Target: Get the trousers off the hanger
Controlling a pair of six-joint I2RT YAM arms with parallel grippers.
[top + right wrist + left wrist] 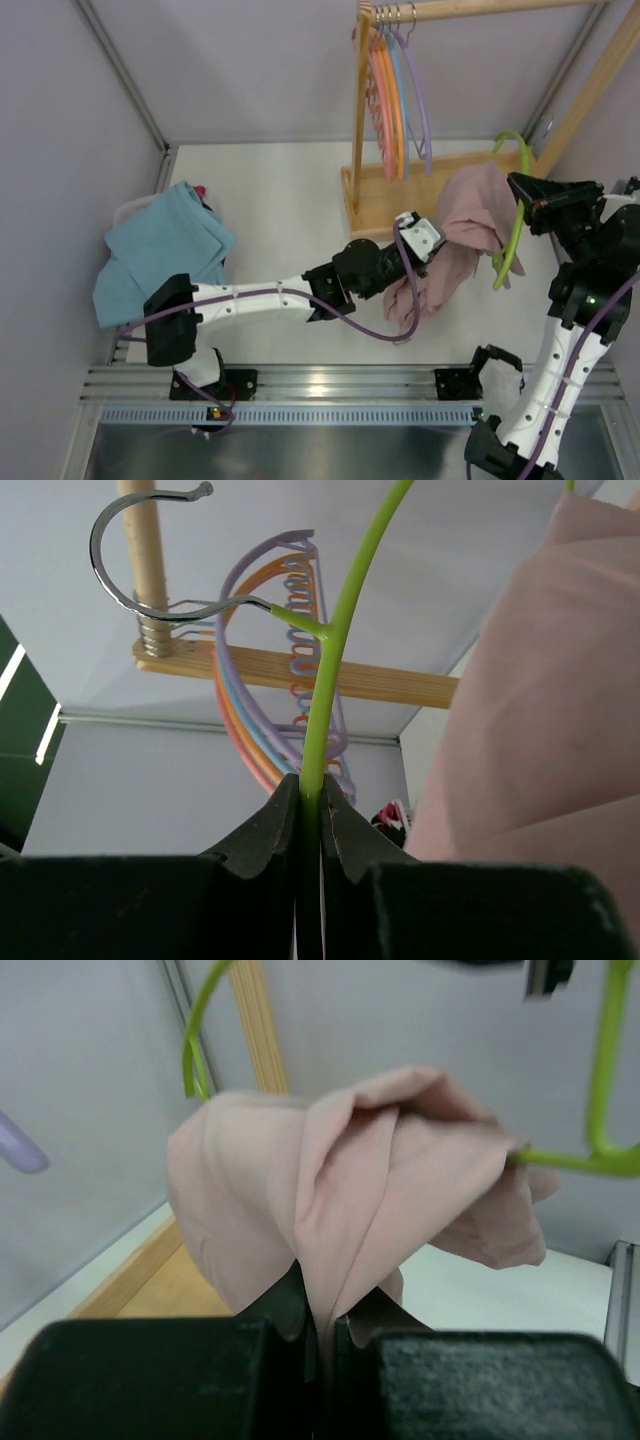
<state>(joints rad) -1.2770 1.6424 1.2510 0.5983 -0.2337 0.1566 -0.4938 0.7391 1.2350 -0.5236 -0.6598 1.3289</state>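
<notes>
The pink trousers (pixel 478 215) hang folded over a lime green hanger (pixel 515 232) held above the table at the right. My right gripper (pixel 524 192) is shut on the hanger's green arm (pixel 325 695), just below its metal hook (pixel 140 550). My left gripper (pixel 430 240) is shut on a fold of the trousers (pixel 340 1200), pinched between the jaws, with the hanger's bar (pixel 575 1160) running out of the cloth to the right. A loose end of the trousers (pixel 420 295) hangs down to the table.
A wooden rack (pixel 365 170) at the back holds several coloured hangers (pixel 398 100), also seen in the right wrist view (pixel 260 700). A blue cloth (pixel 160 250) lies over a bin at the left. A metal rail (pixel 300 385) runs along the near edge.
</notes>
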